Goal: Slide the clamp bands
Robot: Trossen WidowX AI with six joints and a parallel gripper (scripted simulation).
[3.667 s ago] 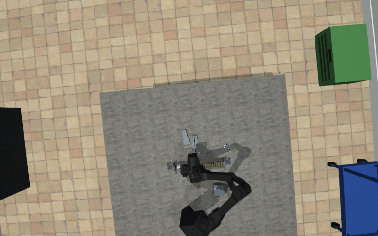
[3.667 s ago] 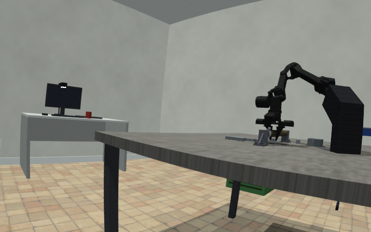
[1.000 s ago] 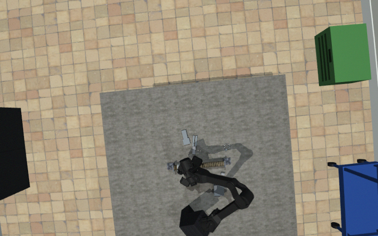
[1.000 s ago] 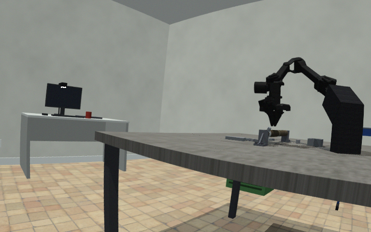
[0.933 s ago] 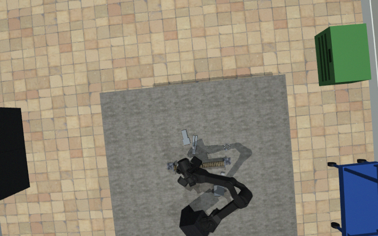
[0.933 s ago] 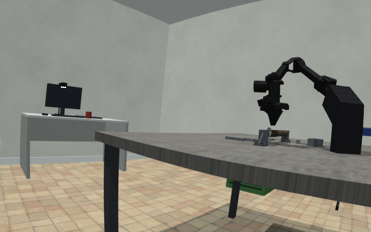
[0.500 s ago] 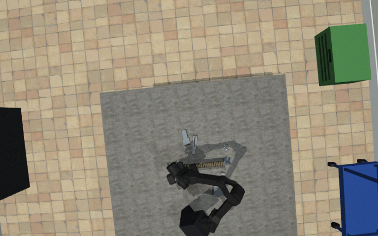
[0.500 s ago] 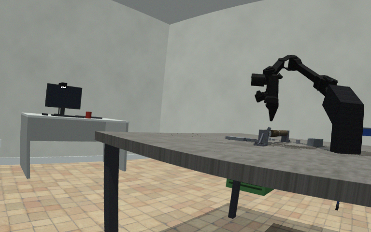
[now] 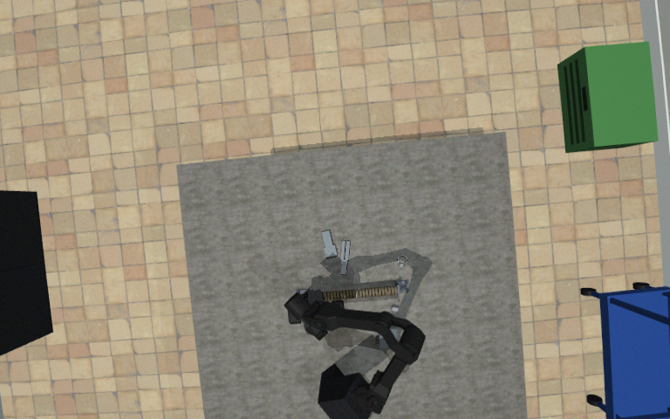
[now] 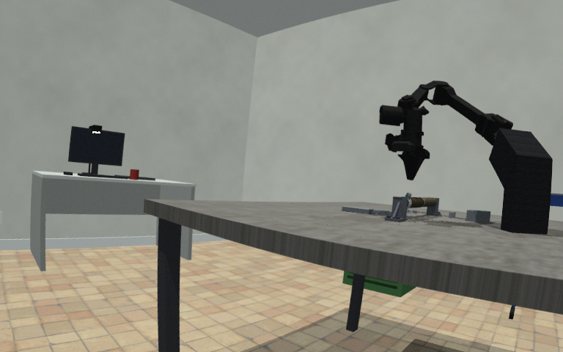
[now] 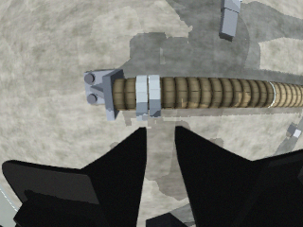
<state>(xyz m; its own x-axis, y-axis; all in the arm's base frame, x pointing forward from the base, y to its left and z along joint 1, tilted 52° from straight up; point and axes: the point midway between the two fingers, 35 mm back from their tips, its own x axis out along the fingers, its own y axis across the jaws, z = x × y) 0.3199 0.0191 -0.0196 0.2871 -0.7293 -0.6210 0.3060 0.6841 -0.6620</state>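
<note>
A ribbed tan hose [image 9: 359, 293] lies across the table between two grey end brackets, also seen in the wrist view [image 11: 203, 94] and in the side view [image 10: 423, 202]. Two steel clamp bands [image 11: 148, 96] sit side by side on the hose, close to the left bracket [image 11: 101, 89]. My gripper [image 11: 160, 132] [image 10: 410, 176] hangs well above the hose near its left end, pointing down. Its fingers are drawn close together with nothing between them. The mender inside the hose is hidden.
Two loose grey bars [image 9: 328, 243] [image 9: 345, 254] lie on the table behind the hose, with a small ring [image 9: 402, 260] to their right. A small grey block [image 9: 395, 308] lies in front of the hose's right end. The arm's black base [image 9: 345, 390] stands at the table's near edge.
</note>
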